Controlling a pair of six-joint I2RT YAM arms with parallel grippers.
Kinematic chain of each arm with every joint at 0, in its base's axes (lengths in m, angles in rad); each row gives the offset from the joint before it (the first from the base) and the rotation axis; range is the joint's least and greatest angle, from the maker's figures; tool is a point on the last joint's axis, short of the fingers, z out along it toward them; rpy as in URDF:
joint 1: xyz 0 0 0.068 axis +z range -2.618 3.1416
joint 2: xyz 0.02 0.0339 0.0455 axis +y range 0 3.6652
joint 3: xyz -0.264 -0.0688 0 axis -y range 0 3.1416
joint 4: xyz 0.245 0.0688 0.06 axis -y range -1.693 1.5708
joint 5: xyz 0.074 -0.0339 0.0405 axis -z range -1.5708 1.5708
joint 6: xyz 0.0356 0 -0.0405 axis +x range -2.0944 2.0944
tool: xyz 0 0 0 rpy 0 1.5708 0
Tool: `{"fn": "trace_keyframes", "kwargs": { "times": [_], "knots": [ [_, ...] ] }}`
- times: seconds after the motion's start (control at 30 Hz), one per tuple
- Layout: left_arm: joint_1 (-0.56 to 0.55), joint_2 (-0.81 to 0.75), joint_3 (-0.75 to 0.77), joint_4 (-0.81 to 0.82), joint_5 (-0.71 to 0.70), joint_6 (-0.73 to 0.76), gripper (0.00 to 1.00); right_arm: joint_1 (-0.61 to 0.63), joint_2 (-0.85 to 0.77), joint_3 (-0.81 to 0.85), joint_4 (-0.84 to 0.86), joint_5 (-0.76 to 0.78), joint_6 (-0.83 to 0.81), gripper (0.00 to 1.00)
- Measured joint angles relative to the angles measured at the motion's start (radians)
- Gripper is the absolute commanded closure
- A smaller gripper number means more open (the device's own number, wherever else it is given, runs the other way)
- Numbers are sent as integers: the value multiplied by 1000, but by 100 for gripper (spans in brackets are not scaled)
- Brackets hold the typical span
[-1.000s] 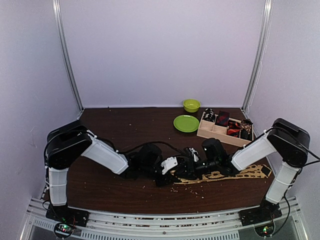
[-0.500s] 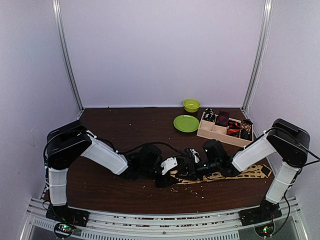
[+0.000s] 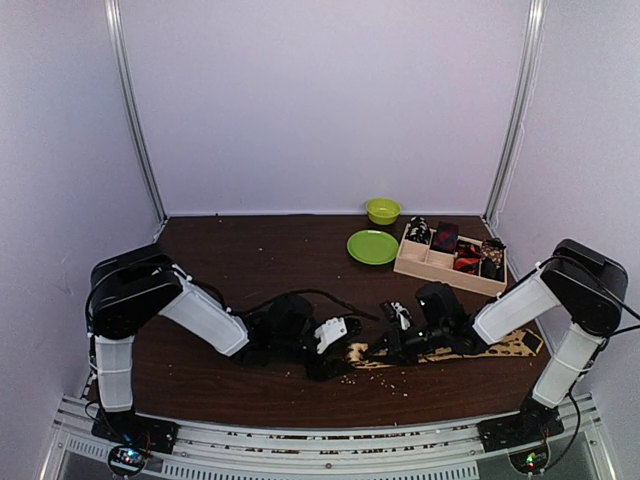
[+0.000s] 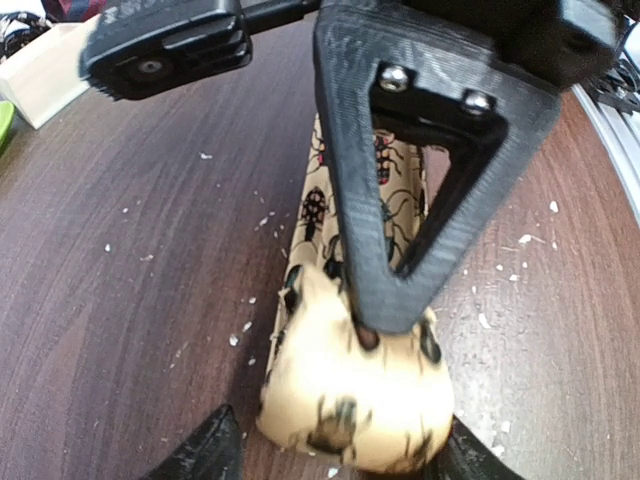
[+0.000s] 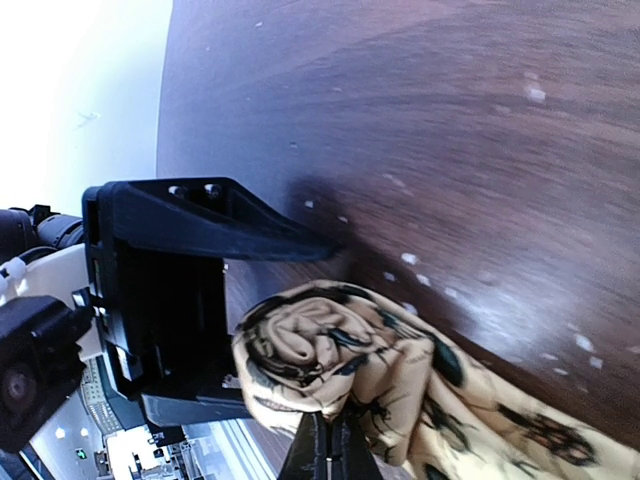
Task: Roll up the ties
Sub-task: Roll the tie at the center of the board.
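The long tan spotted tie (image 3: 470, 350) lies flat along the near right of the table, its left end wound into a roll (image 4: 350, 400). My left gripper (image 4: 335, 455) is open, one finger on each side of the roll, low on the table (image 3: 335, 345). My right gripper (image 5: 330, 445) is shut, pinching the roll's edge (image 5: 320, 350); its black finger (image 4: 420, 200) presses down on the roll from above. In the top view the right gripper (image 3: 388, 343) sits right of the left one. Small rolled ties (image 3: 445, 237) sit in the wooden tray.
The wooden compartment tray (image 3: 430, 262) stands at the back right. A green plate (image 3: 372, 246) and a green bowl (image 3: 382, 210) are beside it. White crumbs (image 4: 230, 340) are scattered on the dark wood tabletop around the roll.
The right gripper has shifted slightly toward the near edge and a little to the right, with the roll still between the grippers.
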State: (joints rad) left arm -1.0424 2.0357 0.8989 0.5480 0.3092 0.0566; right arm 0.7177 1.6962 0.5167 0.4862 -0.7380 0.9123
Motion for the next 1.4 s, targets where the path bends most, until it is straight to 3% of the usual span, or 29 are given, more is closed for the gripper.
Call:
{"fn": "trace_keyframes", "kwargs": {
  "times": [0.27,0.4,0.47,0.63,0.7,0.8,0.87,1.07,1.4],
  "knots": [
    [-3,23,-7,115,12,4,31,-35,-8,-21,-21,-20,-19,100],
    [-5,49,-1,159,31,33,34,-41,-10,-18,-37,-25,-30,100],
    [-5,69,19,158,48,51,40,-43,-10,-16,-46,-27,-36,100],
    [-7,114,80,145,86,91,68,-49,-19,-14,-71,-28,-51,99],
    [-7,115,82,138,93,95,71,-51,-31,-11,-93,-26,-56,88],
    [-9,114,84,130,98,94,72,-51,-80,-3,-166,-7,-79,71],
    [-9,114,84,127,99,92,72,-52,-121,4,-225,14,-97,66],
    [-9,100,83,96,98,72,72,-50,-167,87,-357,41,-159,65],
    [-9,98,83,88,98,51,71,-39,-95,130,-402,30,-195,68]
  ]
}}
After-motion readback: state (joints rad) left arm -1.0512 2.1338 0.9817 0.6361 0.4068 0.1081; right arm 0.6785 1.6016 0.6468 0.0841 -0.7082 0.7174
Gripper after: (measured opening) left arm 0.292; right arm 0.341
